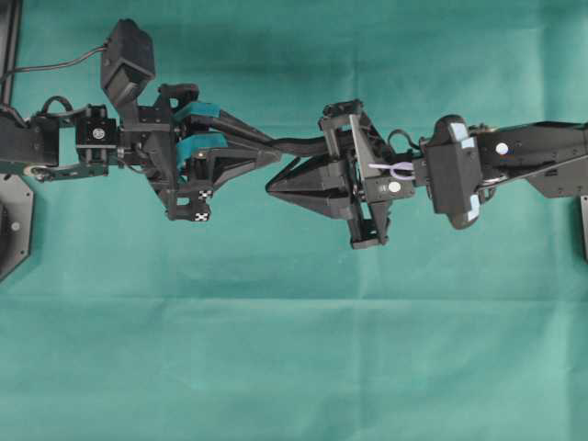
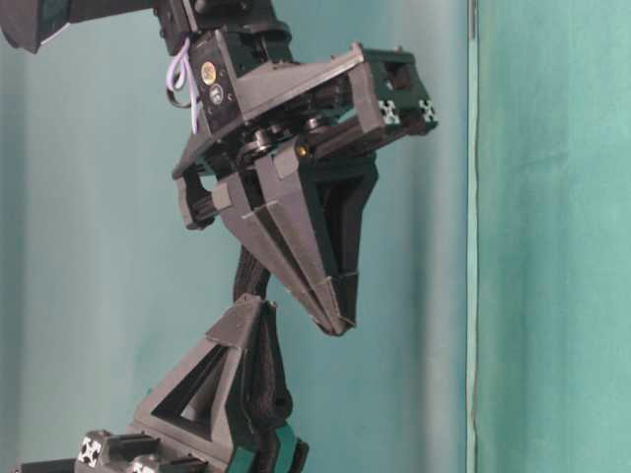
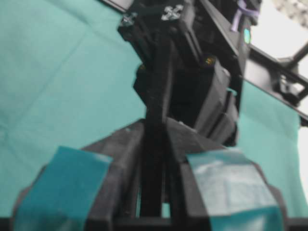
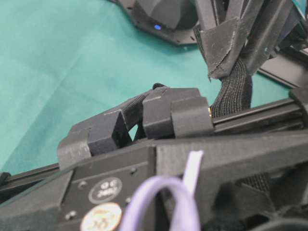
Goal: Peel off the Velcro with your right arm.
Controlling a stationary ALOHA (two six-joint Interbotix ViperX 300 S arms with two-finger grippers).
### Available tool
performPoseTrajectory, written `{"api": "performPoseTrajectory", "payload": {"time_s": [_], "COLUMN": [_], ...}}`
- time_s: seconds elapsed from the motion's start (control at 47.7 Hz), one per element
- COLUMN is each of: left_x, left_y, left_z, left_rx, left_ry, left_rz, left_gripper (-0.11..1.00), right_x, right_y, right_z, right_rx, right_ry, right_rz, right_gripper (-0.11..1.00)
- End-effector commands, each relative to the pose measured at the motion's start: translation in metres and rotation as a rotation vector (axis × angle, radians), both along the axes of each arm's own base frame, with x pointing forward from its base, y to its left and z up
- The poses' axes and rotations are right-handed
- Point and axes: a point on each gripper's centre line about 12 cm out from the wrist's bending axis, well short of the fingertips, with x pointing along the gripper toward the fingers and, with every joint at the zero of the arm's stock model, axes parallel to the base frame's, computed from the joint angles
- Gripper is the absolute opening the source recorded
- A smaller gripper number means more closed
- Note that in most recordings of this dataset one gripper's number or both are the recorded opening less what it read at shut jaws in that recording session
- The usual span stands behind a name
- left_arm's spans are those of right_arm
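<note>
The Velcro [image 1: 299, 144] is a thin black woven strap held in the air between the two arms. My left gripper [image 1: 274, 152], the one with teal pads, is shut on one end of it; the strap [image 3: 161, 82] sticks out from between its fingers [image 3: 120, 159]. My right gripper [image 1: 273, 186] points left with its plain black fingers shut tip to tip, and I see nothing between the tips [image 2: 337, 325]. The strap [image 4: 235, 94] passes beside the right gripper's finger rail rather than between its fingers [image 4: 163, 113]. From table level the Velcro [image 2: 261, 384] rises behind the right fingers.
Green cloth [image 1: 294, 349] covers the table. A black base plate [image 1: 13, 225] lies at the left edge, and another black part [image 1: 583, 230] at the right edge. A cable [image 1: 55, 66] runs along the top left. Both arms hang above the middle of the cloth.
</note>
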Motion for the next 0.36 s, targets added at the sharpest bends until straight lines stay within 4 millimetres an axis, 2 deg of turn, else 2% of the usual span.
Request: {"api": "performPoseTrajectory", "payload": {"time_s": [0.0, 0.336], "left_x": [0.0026, 0.0026], "left_y": [0.0025, 0.0019], "left_z": [0.015, 0.015], "left_rx": [0.003, 0.003], "left_ry": [-0.046, -0.046], "left_rz": [0.007, 0.006], "left_gripper": [0.1, 0.1], "right_x": [0.0067, 0.0165], "right_y": [0.0108, 0.0148], "right_z": [0.0107, 0.0061], "right_rx": [-0.014, -0.031], "right_ry": [-0.032, -0.01], "right_rz": [0.034, 0.046], "right_gripper": [0.1, 0.1]}}
